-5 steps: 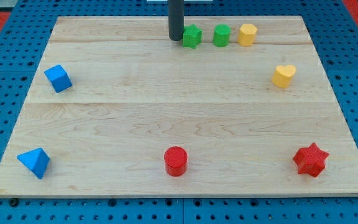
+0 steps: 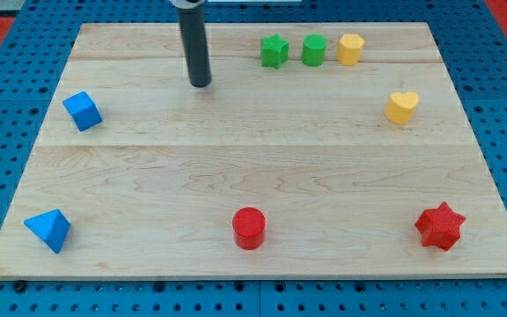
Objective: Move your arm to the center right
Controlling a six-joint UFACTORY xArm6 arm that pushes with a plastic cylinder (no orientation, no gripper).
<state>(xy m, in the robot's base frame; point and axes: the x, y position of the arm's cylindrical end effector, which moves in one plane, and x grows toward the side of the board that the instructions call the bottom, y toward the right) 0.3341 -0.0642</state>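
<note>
txt: none readable | labels/brands/nos.: none | blocks, board, rod: no markings legible

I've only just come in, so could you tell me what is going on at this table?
My tip rests on the wooden board near the view's top, left of the green star and touching no block. The task sends it to the centre right, near the yellow heart, so that move is not yet done. The other blocks sit scattered around the board's edges.
</note>
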